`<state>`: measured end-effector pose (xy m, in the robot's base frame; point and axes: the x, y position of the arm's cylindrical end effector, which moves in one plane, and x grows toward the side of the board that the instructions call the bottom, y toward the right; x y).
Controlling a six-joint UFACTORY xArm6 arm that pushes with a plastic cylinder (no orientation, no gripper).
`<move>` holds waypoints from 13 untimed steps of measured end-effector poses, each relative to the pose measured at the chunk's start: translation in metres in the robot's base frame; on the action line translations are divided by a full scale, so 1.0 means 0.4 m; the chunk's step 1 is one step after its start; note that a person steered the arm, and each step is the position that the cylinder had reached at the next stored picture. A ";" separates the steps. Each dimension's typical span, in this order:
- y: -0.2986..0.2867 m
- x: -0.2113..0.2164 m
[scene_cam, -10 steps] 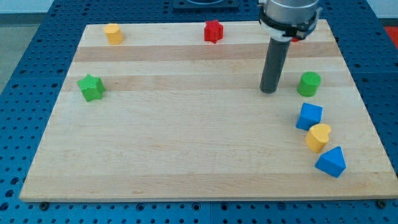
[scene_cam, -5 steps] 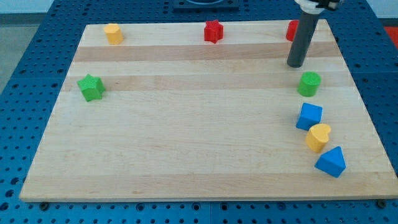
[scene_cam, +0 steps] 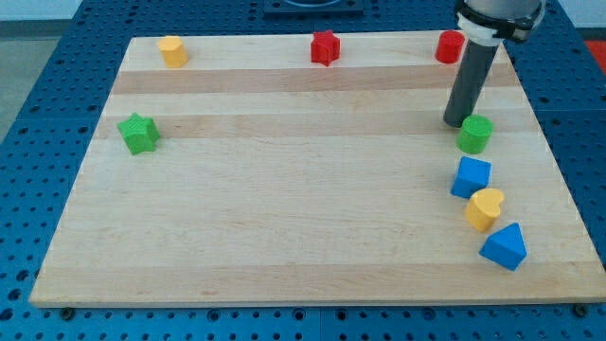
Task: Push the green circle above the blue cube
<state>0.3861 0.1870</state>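
The green circle [scene_cam: 474, 134] stands at the board's right side, just above the blue cube [scene_cam: 471, 177]. My tip [scene_cam: 457, 122] rests on the board touching the green circle's upper left edge. The rod rises from there toward the view's top right.
A yellow heart [scene_cam: 485, 208] and a blue triangle block [scene_cam: 504, 246] lie below the blue cube. A red circle [scene_cam: 450, 46], a red star [scene_cam: 325, 47] and a yellow block [scene_cam: 172, 50] sit along the top edge. A green star [scene_cam: 139, 133] is at the left.
My tip moved up and right from beside the green circle, then came down onto its upper left edge. The green circle shifted slightly down and right.
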 end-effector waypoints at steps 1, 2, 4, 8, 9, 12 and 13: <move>0.027 -0.002; 0.069 -0.004; 0.099 -0.004; 0.116 0.051; 0.116 0.070; 0.197 0.099; 0.199 0.117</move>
<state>0.4328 0.2666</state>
